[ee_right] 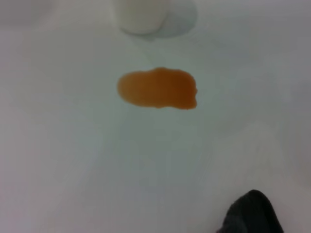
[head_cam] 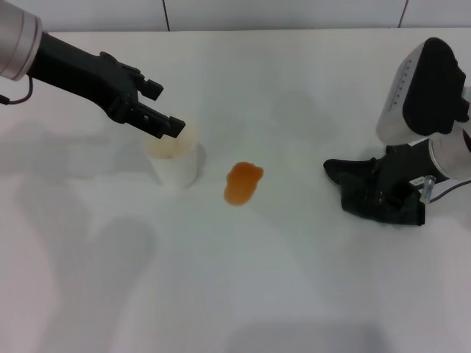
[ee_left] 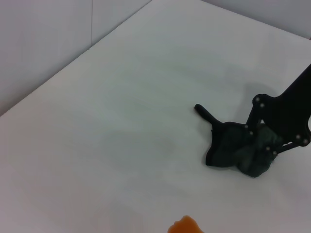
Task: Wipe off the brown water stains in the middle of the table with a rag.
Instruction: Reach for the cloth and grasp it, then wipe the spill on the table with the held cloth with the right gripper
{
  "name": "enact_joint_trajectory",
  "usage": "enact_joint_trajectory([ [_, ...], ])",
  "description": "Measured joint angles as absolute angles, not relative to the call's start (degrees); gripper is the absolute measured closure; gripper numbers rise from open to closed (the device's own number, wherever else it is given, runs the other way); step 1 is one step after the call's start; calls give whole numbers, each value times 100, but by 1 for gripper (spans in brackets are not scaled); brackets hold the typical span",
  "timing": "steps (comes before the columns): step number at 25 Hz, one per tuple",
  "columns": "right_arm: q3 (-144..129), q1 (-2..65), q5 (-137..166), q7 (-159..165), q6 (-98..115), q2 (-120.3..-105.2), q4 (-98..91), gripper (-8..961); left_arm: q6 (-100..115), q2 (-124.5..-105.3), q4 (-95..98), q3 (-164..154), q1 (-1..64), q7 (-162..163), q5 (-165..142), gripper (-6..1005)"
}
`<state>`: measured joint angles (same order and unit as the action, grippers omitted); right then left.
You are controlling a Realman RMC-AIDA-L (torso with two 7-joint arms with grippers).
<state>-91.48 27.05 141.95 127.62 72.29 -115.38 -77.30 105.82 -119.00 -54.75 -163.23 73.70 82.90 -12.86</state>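
The orange-brown water stain (head_cam: 243, 183) lies in the middle of the white table (head_cam: 294, 294); it also shows in the right wrist view (ee_right: 158, 88) and at the edge of the left wrist view (ee_left: 185, 226). The dark rag (head_cam: 360, 187) lies bunched on the table to the right of the stain. My right gripper (head_cam: 391, 193) is down on it, and the left wrist view shows its jaws closing on the rag (ee_left: 228, 145). A corner of the rag shows in the right wrist view (ee_right: 252, 213). My left gripper (head_cam: 163, 108) is open just above the cup's rim, left of the stain.
A white paper cup (head_cam: 176, 158) stands just left of the stain, under the left gripper; its base shows in the right wrist view (ee_right: 141, 17). A wall runs along the table's far edge.
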Motion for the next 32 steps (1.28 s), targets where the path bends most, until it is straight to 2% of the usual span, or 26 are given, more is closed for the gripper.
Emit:
enact_joint_trajectory([
  [1, -9188, 2700, 14218, 12762, 7206, -11538, -7734, 606, 10582, -11900, -5475, -16325, 7374, 8293, -1286, 109],
  [5, -9260, 2700, 14282, 12773, 7185, -11540, -7754, 832, 10582, -11900, -5476, -16330, 7384, 8302, -1287, 109],
  [17, -9509, 2731, 14244, 12758, 7200, -11542, -7926, 874, 10511, -11900, -5482, -16330, 7383, 8301, -1287, 109],
  [32, -10368, 2849, 14211, 12790, 6885, -11582, -8435, 878, 10450, -11900, -5473, -16330, 7400, 8279, -1264, 107],
])
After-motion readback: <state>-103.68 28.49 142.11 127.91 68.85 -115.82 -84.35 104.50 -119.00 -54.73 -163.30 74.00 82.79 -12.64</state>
